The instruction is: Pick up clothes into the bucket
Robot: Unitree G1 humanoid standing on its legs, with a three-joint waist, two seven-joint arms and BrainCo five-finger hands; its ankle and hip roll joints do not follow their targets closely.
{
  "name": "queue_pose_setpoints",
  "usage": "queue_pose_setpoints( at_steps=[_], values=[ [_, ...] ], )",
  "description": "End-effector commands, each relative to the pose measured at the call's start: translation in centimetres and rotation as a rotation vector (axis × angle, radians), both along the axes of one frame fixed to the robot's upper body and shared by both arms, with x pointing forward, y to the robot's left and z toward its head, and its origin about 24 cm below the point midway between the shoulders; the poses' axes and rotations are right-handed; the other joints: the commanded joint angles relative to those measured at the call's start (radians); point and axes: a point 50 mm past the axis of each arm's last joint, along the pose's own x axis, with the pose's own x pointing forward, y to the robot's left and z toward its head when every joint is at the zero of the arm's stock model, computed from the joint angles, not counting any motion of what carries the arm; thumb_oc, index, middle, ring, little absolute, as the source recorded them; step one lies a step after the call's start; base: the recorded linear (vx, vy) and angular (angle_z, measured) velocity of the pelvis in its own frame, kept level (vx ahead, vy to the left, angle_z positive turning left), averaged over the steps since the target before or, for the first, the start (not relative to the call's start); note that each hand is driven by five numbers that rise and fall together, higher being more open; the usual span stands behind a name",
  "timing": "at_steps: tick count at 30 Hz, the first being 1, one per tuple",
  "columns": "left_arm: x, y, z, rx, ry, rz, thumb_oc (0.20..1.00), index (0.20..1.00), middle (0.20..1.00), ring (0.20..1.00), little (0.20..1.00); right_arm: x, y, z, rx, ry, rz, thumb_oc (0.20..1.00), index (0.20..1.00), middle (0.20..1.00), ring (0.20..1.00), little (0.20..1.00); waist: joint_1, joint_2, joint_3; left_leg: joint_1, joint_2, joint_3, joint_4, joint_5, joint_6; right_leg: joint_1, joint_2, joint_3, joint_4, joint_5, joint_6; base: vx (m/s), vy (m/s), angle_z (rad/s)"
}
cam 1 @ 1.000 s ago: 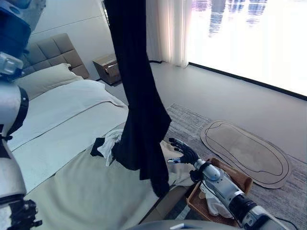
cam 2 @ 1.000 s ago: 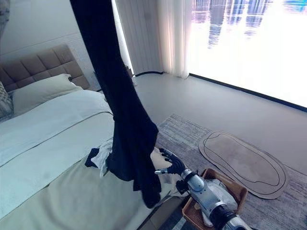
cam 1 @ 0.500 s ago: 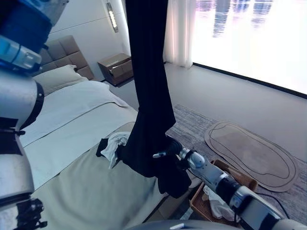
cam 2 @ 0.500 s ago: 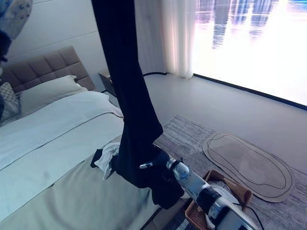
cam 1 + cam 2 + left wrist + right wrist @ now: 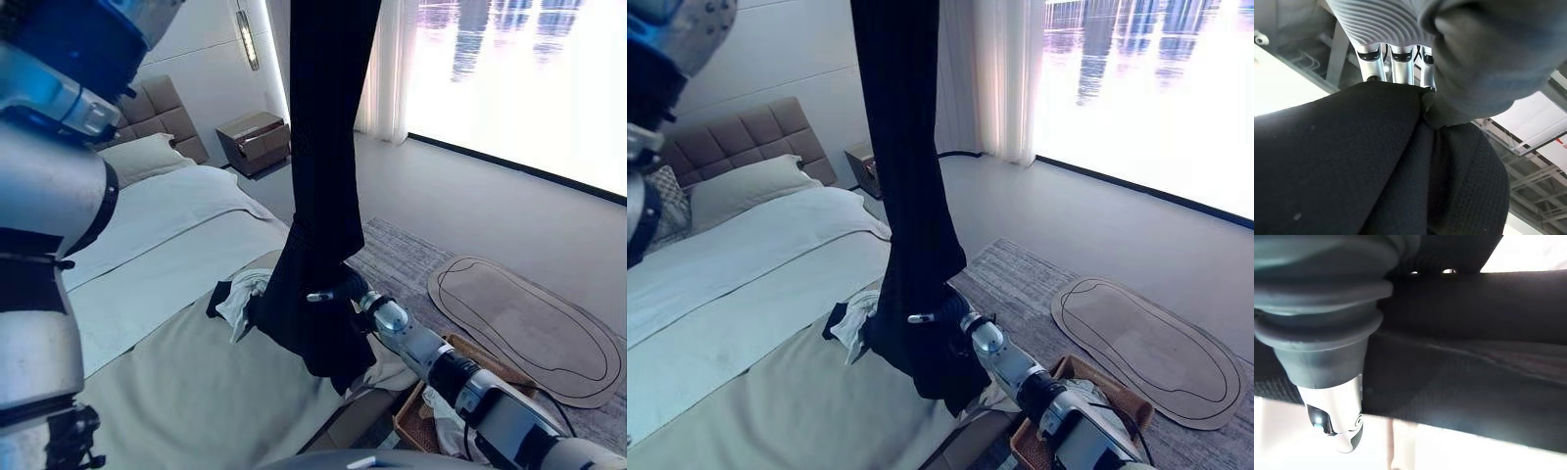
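Up high, black trousers are held by the left hand, its fingers curled over the cloth. They hang down to the bed's foot edge. The right hand is pressed into their lower part; one silver-tipped finger shows against the cloth. A basket stands on the floor beside the bed.

Black garment hangs long — hem bunched over bed edge.

Long black garment: matt cloth, fine knit texture close up. Brown basket, 5 o'clock: woven wicker, rough. Grey headboard: padded, tufted fabric. Bedside cabinet: smooth wood.
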Motion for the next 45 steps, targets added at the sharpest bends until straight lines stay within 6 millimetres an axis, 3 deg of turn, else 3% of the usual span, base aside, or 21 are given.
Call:
queue_pose_setpoints(
  at_steps=[1,3,14,21,24,27,28,30,32,33,34,35,36,37,40,41,42,43,44,45],
  values=[
    [-1.0,3.6,3.1,-0.174,-0.052,0.073,0.2,0.2,0.2,0.2,0.2,2.5,2.6,3.9,0.105,-0.134,-0.051,1.0,1.0,1.0,1.0,1.0,0.023,-0.056,-0.02,-0.02,-0.008,0.022,0.072,-0.066,0.026,-0.005,-0.04,0.025,0.034,0.024,0.054,0.0,0.0,0.0],
    [-0.9,3.6,2.9,-0.175,-0.053,0.078,0.2,0.2,0.2,0.2,0.2,2.5,2.6,3.9,0.092,-0.139,-0.059,0.2,0.2,0.2,0.2,0.2,0.022,-0.055,-0.019,-0.019,-0.008,0.021,0.071,-0.066,0.025,-0.004,-0.039,0.025,0.033,0.024,0.053,0.0,0.0,0.0],
    [-1.4,3.0,2.8,-0.176,-0.086,0.065,0.2,0.2,0.2,0.2,0.2,2.2,2.3,3.1,0.087,-0.113,-0.073,0.2,0.2,0.2,0.2,0.2,0.02,-0.06,-0.019,-0.017,-0.007,0.011,0.069,-0.062,0.025,0.0,-0.035,0.022,0.035,0.021,0.049,0.0,0.0,0.0],
    [-1.6,3.8,3.1,-0.189,-0.103,0.093,0.2,0.2,0.2,0.2,0.2,1.9,2.1,3.1,0.137,-0.091,-0.056,0.2,0.2,0.2,0.2,0.2,0.018,-0.065,-0.019,-0.016,-0.006,0.013,0.069,-0.062,0.024,-0.003,-0.032,0.024,0.035,0.021,0.048,0.0,0.0,0.0],
    [-1.5,6.4,3.0,-0.232,-0.114,0.155,0.2,0.2,0.2,0.2,0.2,1.6,1.1,4.0,0.238,-0.109,-0.073,0.2,0.2,0.2,0.2,0.2,0.013,-0.069,-0.016,-0.015,-0.005,0.016,0.067,-0.06,0.023,-0.003,-0.032,0.023,0.035,0.021,0.049,0.0,0.0,0.0],
    [-0.7,9.5,1.3,-0.274,-0.105,0.251,0.2,0.2,0.2,0.2,0.2,1.3,-0.6,5.5,0.318,-0.173,-0.114,0.2,0.2,0.2,0.2,0.2,0.009,-0.074,-0.011,-0.013,-0.003,0.015,0.068,-0.062,0.024,-0.002,-0.033,0.025,0.039,0.018,0.048,0.0,0.0,0.0],
    [-0.6,9.6,1.2,-0.277,-0.103,0.252,0.2,0.2,0.2,0.2,0.2,1.2,-0.7,5.4,0.315,-0.171,-0.115,0.2,0.2,0.2,0.2,0.2,0.009,-0.072,-0.012,-0.013,-0.003,0.015,0.069,-0.062,0.024,-0.002,-0.033,0.025,0.039,0.018,0.048,0.0,0.0,0.0],
    [-0.2,11.5,-0.9,-0.279,-0.104,0.321,0.2,0.2,0.2,0.2,0.2,1.2,-2.6,6.9,0.355,-0.248,-0.162,0.2,0.2,0.2,0.2,0.2,0.007,-0.079,-0.006,-0.013,-0.002,0.016,0.072,-0.064,0.024,-0.003,-0.033,0.027,0.041,0.017,0.046,0.0,0.0,0.0],
    [-0.1,12.5,-4.8,-0.223,-0.127,0.377,0.2,0.2,0.2,0.2,0.2,1.5,-4.5,9.3,0.378,-0.373,-0.212,0.2,0.2,0.2,0.2,0.2,0.012,-0.1,0.007,-0.014,0.0,0.017,0.078,-0.067,0.025,-0.005,-0.031,0.031,0.042,0.015,0.043,0.0,0.0,0.0],
    [-0.1,12.7,-5.3,-0.231,-0.122,0.382,0.2,0.2,0.2,0.2,0.2,1.4,-4.6,9.2,0.369,-0.368,-0.21,0.2,0.2,0.2,0.2,0.2,0.011,-0.091,0.003,-0.013,0.001,0.018,0.079,-0.068,0.025,-0.004,-0.031,0.032,0.042,0.014,0.043,0.0,0.0,0.0],
    [0.2,14.1,-9.2,-0.231,-0.072,0.389,0.2,0.2,0.2,0.2,0.2,1.5,-6.3,11.2,0.387,-0.463,-0.259,0.2,0.2,0.2,0.2,0.2,0.019,-0.116,0.016,-0.013,0.004,0.018,0.084,-0.07,0.026,-0.005,-0.03,0.034,0.043,0.011,0.041,0.0,0.0,0.0],
    [0.2,14.4,-9.5,-0.239,-0.067,0.394,0.2,0.2,0.2,0.2,0.2,1.4,-6.3,11.0,0.378,-0.459,-0.255,0.2,0.2,0.2,0.2,0.2,0.017,-0.107,0.013,-0.012,0.004,0.018,0.084,-0.07,0.026,-0.004,-0.03,0.035,0.043,0.011,0.041,0.0,0.0,0.0],
    [0.2,15.6,-12.2,-0.273,-0.017,0.409,0.2,0.2,0.2,0.2,0.2,1.4,-6.9,11.9,0.388,-0.498,-0.274,0.2,0.2,0.2,0.2,0.2,0.017,-0.11,0.015,-0.011,0.005,0.019,0.085,-0.072,0.026,-0.004,-0.029,0.038,0.043,0.01,0.039,0.01,-0.006,-0.04],
    [0.7,17.3,-17.3,-0.32,0.104,0.454,0.2,0.2,0.2,0.2,0.2,1.6,-8.4,13.5,0.414,-0.575,-0.332,0.2,0.2,0.2,0.2,0.2,0.024,-0.13,0.025,-0.01,0.007,0.02,0.087,-0.075,0.027,-0.004,-0.028,0.043,0.042,0.008,0.034,0.01,-0.004,-0.07],
    [0.8,19.4,-24.7,-0.401,0.327,0.511,0.2,0.2,0.2,0.2,0.2,1.6,-9.5,15.7,0.461,-0.661,-0.361,0.2,0.2,0.2,0.2,0.2,0.021,-0.135,0.031,-0.005,0.011,0.025,0.087,-0.081,0.028,-0.002,-0.026,0.052,0.041,0.006,0.028,0.01,0.002,-0.11],
    [0.8,19.5,-24.8,-0.403,0.329,0.512,0.2,0.2,0.2,0.2,0.2,1.5,-9.4,15.7,0.459,-0.66,-0.359,0.2,0.2,0.2,0.2,0.2,0.02,-0.132,0.03,-0.004,0.011,0.025,0.087,-0.081,0.028,-0.001,-0.026,0.053,0.041,0.006,0.028,0.01,0.002,-0.1],
    [0.9,19.8,-27.0,-0.408,0.4,0.543,0.2,0.2,0.2,0.2,0.2,1.6,-9.7,16.2,0.471,-0.679,-0.364,0.2,0.2,0.2,0.2,0.2,0.02,-0.135,0.031,-0.003,0.012,0.026,0.088,-0.083,0.028,0.0,-0.025,0.054,0.041,0.006,0.027,0.01,0.005,-0.09],
    [0.7,19.7,-32.0,-0.446,0.566,0.555,0.2,0.2,0.2,0.2,0.2,1.6,-10.1,17.6,0.49,-0.734,-0.379,0.2,0.2,0.2,0.2,0.2,0.022,-0.143,0.037,-0.004,0.013,0.028,0.091,-0.085,0.029,0.0,-0.025,0.057,0.04,0.005,0.024,0.01,0.006,-0.07],
    [0.6,19.7,-32.0,-0.448,0.568,0.555,0.2,0.2,0.2,0.2,0.2,1.5,-10.1,17.6,0.488,-0.733,-0.378,0.2,0.2,0.2,0.2,0.2,0.022,-0.141,0.036,-0.003,0.013,0.028,0.091,-0.086,0.029,0.001,-0.025,0.057,0.04,0.005,0.024,0.01,0.006,-0.03],
    [0.4,19.5,-33.8,-0.453,0.628,0.559,0.2,0.2,0.2,0.2,0.2,1.6,-10.4,18.2,0.488,-0.759,-0.388,0.2,0.2,0.2,0.2,0.2,0.022,-0.143,0.037,-0.003,0.013,0.029,0.092,-0.087,0.03,0.0,-0.024,0.058,0.04,0.006,0.023,0.0,0.0,0.0]
  ],
)
